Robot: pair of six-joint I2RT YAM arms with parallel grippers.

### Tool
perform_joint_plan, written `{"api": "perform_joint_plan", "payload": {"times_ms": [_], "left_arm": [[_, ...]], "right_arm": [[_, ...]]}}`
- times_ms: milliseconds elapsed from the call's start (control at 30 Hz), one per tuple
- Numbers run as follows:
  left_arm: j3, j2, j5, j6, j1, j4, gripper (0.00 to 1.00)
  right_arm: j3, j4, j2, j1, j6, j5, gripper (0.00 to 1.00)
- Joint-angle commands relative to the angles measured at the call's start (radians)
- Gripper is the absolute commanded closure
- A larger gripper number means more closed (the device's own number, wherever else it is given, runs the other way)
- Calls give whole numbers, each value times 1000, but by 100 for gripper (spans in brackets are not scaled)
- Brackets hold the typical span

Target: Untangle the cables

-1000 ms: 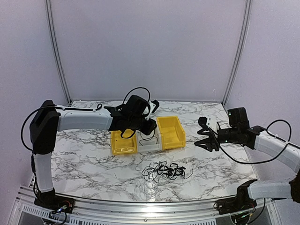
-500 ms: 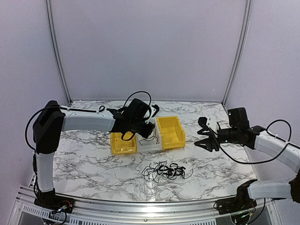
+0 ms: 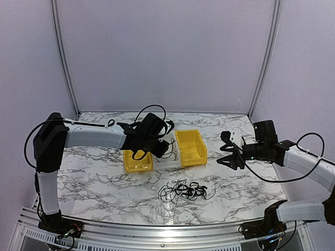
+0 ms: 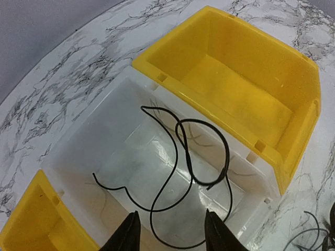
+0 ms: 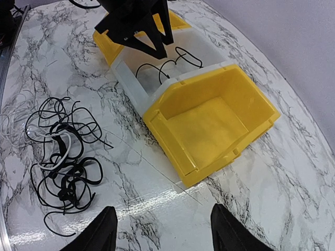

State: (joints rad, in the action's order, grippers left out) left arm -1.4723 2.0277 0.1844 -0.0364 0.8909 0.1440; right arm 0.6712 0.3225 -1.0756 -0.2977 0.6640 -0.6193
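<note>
Only left hand tips showing, cables cropped at corner

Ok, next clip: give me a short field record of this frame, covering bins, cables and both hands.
left hand: open, above the clear bin, holding nothing
right hand: open, in the air to the right of the bins, empty
black cable: lies loose inside the clear bin
right yellow bin: empty
left yellow bin: contents partly hidden by the arm
tangle: mostly black cables, knotted on the table in front of the bins
</note>
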Motion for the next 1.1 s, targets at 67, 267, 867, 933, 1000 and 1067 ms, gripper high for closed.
{"api": "perform_joint_plan", "payload": {"times_ms": [67,267,867,933,1000,1067], "left_arm": [[122,-234,122,-18,54,66,50],[350,-414,89,-131,159,99,50],[728,-495,-237,-486,356,-108,58],[736,-488,-242,-493,356,-134,60],[741,-479,-242,-496,356,-176,63],[740,-465,-232,-497,356,-187,64]], "right_arm": [[17,10,-10,5,9,-2,39],[17,10,-19,5,11,7,39],[32,15,-88,0,10,35,39],[30,13,-87,-1,9,44,39],[29,10,-88,0,8,51,39],[27,9,-92,1,9,54,39]]}}
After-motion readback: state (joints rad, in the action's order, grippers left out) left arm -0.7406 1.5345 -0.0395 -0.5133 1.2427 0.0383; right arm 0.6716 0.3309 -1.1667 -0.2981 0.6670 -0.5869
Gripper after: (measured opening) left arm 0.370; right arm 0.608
